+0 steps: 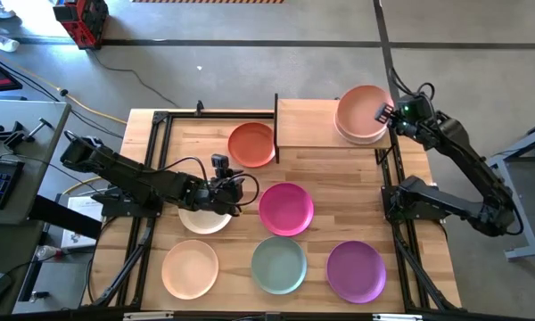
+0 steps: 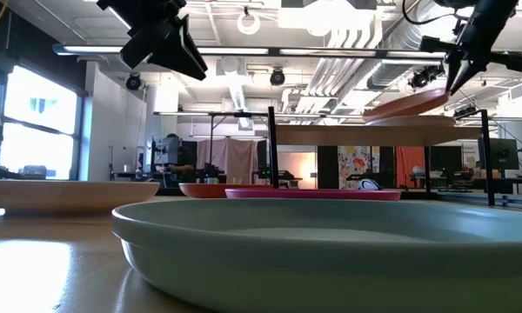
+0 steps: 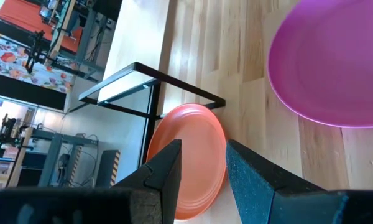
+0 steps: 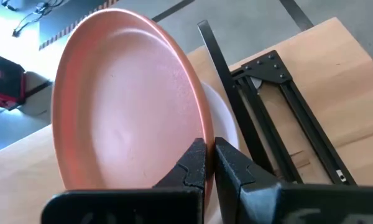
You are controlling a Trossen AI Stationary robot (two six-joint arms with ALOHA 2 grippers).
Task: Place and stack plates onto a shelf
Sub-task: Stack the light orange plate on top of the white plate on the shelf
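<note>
Right claw (image 1: 385, 113) pinched shut on rim of peach plate (image 1: 363, 109), held tilted over shelf (image 1: 305, 123), just above a cream plate (image 4: 227, 134) already lying on the board at its right end. Low view: peach plate (image 2: 406, 103) slanted, raised side at the claw; contact of lower edge w/ plate beneath not clear.

Left claw (image 1: 221, 189) hanging above worktop (image 1: 339, 223) w/ fingers (image 3: 165, 174) parted, nothing between them; aimed toward orange-red plate (image 1: 251, 144), which sits on worktop just beside shelf's left edge. Off-white plate (image 1: 203, 219) partly under left arm.

Remaining on worktop, apart from each other: magenta plate (image 1: 286, 209), second peach plate (image 1: 190, 269), pale green plate (image 1: 279, 265), purple plate (image 1: 356, 270).

Handling, as judgement: plates stiff, shallow, prob. light; matte finish likely giving fair grip. Only workable hold is the thin rim, one finger above and one below. Rim grip leaves plate hanging off-centre, so tilt expected; release best w/ lower edge already resting on the stack. Chipping or sliding possible if dropped from height.
</note>
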